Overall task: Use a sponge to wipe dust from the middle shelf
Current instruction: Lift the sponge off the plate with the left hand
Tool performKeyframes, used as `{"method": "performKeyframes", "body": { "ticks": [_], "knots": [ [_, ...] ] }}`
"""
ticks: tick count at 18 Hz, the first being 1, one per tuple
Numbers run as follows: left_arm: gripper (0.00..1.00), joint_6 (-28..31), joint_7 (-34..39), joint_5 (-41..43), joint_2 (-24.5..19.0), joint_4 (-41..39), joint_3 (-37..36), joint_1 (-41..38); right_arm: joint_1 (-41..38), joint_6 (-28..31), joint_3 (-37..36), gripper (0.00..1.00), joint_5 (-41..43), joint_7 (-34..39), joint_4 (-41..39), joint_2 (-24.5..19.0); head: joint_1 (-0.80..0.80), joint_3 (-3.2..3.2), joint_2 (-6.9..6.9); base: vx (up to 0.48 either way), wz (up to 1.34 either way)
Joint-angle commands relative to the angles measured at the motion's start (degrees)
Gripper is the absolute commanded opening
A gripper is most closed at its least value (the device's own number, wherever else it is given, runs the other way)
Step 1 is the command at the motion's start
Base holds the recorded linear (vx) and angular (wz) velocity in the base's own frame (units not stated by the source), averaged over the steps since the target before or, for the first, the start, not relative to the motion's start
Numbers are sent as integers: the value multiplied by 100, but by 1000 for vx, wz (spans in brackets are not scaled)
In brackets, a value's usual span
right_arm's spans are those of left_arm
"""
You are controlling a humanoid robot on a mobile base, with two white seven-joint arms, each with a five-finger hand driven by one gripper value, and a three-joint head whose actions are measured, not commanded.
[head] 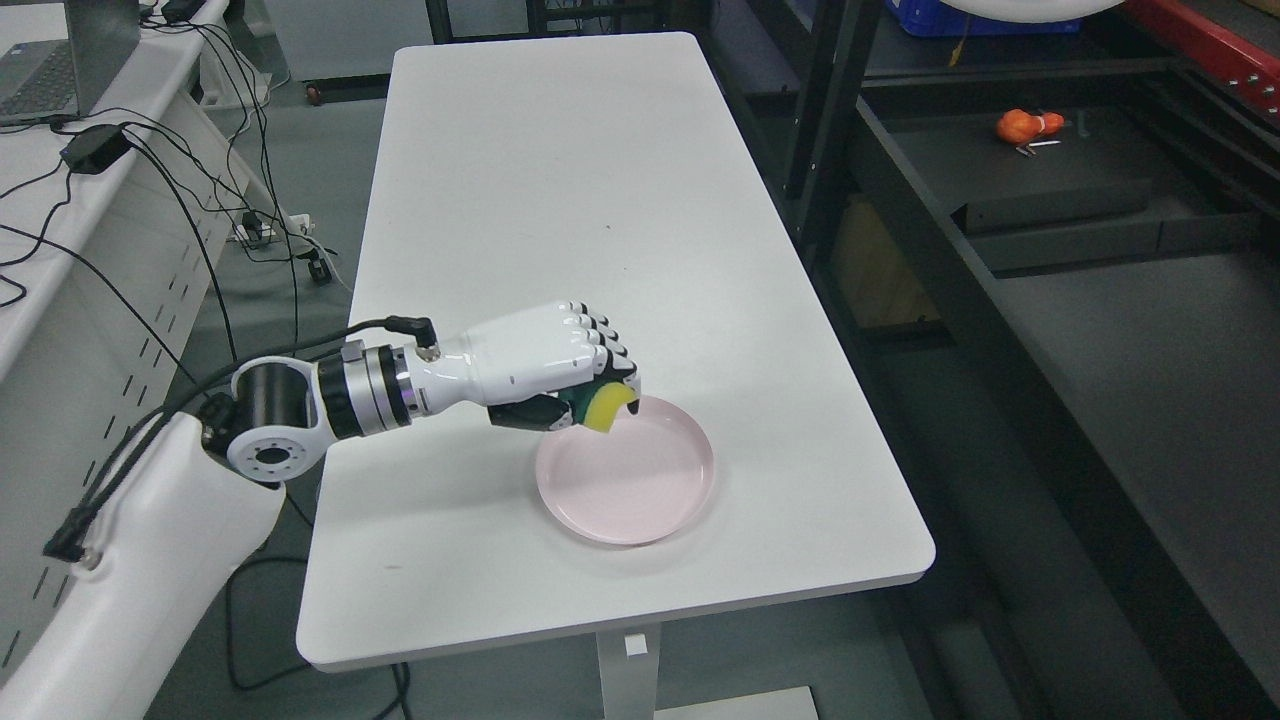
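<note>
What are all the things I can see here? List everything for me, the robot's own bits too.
sponge: one, yellow with a dark green side, held over the plate
plate: one, pale pink, empty, near end of the table
table: one, white, centre
shelf rack: one, dark, right side
orange object: one, on a shelf, upper right
blue crate: one, top right
laptop: one, grey, on the desk at upper left
cables: several, black, left side
left hand: one, white with black fingertips, closed on the sponge
right hand: not in view
</note>
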State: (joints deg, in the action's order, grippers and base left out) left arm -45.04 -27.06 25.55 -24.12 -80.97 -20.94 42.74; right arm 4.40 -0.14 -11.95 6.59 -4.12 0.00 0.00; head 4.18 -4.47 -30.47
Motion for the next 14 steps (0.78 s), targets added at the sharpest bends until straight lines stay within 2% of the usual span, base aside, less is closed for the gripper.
{"method": "performKeyframes", "body": {
  "ticks": [1, 3, 5, 9, 14],
  "knots": [
    [0, 4, 8, -1060, 153, -393, 2425, -248, -1, 418, 0, 100, 0, -1, -100, 100, 0, 0, 0, -152, -108],
    [0, 4, -1, -1140, 434, -393, 2962, -293, -1, 418, 0, 100, 0, -10, -100, 100, 0, 0, 0, -186, -231],
    [0, 4, -1, -1245, 601, -410, 3113, -293, -1, 418, 0, 100, 0, -10, -100, 100, 0, 0, 0, -171, -387],
    [1, 4, 17, -1877, 611, -428, 2659, -424, -1, 418, 0, 100, 0, -10, -100, 100, 0, 0, 0, -183, -361],
    [1, 4, 25, -2028, 610, -428, 1999, -337, -1, 418, 0, 100, 0, -1, -100, 100, 0, 0, 0, -237, -304]
  ]
}}
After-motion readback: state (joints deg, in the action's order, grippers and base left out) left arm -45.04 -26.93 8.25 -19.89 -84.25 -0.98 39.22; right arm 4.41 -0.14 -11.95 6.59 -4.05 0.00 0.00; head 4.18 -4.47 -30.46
